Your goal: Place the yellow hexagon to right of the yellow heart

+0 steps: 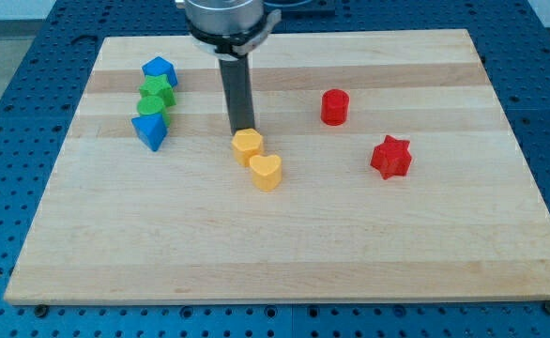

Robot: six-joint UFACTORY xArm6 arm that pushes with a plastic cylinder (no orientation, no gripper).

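Yellow heart (266, 172) touches the yellow hexagon (247, 145), my tip (240, 130) at its top edge; no pincer shows.

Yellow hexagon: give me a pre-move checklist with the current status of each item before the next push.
1. Tip located: my tip sits at the top edge of the yellow hexagon. Ok.
2. Tip contact with the hexagon: cannot tell.
3. Hexagon separate from the yellow heart: they appear to touch, hexagon at the heart's upper left. Not ok.
4. Hexagon right of heart: not ok, not yet done.
5. Board right of the heart free of blocks: the red star and red cylinder stand well off. Ok.
6. Blue and green blocks clear of the path: ok, far at the view's left.
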